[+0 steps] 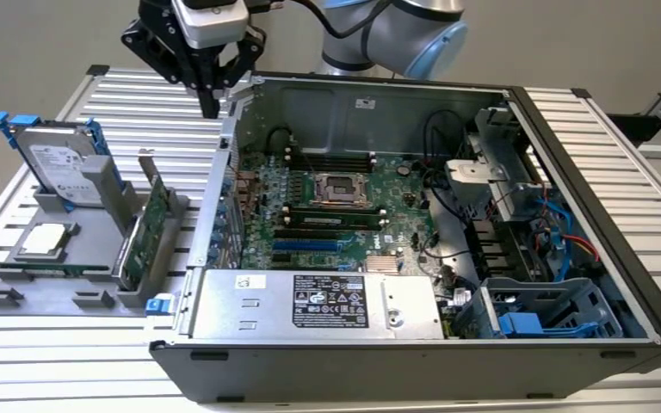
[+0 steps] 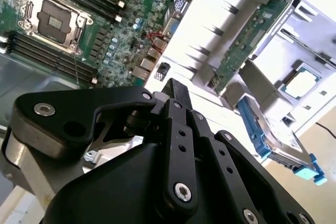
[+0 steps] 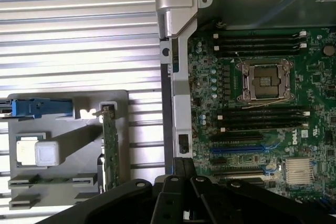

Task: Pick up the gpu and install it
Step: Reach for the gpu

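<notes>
**Gpu in its holder, tool above the counter.** You see the gpu (image 1: 135,254) standing on its long edge in the grey holder (image 1: 32,297), which lies on the ribbed counter (image 1: 124,95) at the exterior view's left of the open computer case (image 1: 423,379). Its green circuit-board face is turned toward the exterior view's right, and a slim silver end bracket rises at its far end. In the first wrist view it reads edge-on as a thin green strip.

The tool (image 1: 209,110) hangs above the counter just beside the case's rear corner. It is higher than the gpu and apart from it. Its fingertips are drawn together with nothing between them.

Printed white labels sit on the power supply (image 1: 307,301) inside the case and on the blue-framed hard drive (image 1: 61,163) in the holder. A small sticker marks the case's rear wall.
</notes>
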Robot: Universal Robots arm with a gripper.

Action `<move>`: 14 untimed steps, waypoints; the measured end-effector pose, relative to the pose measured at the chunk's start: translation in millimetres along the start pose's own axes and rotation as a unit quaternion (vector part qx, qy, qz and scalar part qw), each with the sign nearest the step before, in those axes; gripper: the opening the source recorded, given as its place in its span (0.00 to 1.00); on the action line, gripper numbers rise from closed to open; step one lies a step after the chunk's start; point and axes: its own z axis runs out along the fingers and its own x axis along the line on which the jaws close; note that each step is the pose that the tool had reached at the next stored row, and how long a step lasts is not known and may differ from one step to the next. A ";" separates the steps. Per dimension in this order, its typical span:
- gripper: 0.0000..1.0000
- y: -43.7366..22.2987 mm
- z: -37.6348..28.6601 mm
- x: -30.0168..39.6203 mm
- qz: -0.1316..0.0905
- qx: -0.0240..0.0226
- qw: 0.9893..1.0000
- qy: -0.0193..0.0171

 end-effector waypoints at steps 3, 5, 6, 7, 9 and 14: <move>0.00 -0.1 0.0 1.3 0.000 0.000 1.000 0.000; 0.00 -0.1 0.0 2.1 0.000 0.000 1.000 0.000; 0.00 -0.2 0.0 2.5 0.000 0.000 1.000 0.000; 0.00 -0.2 -0.1 3.0 0.000 0.000 1.000 0.000; 0.00 -0.3 -0.1 4.0 0.000 0.000 1.000 0.000; 0.00 -0.6 -0.2 7.8 0.000 0.000 1.000 0.000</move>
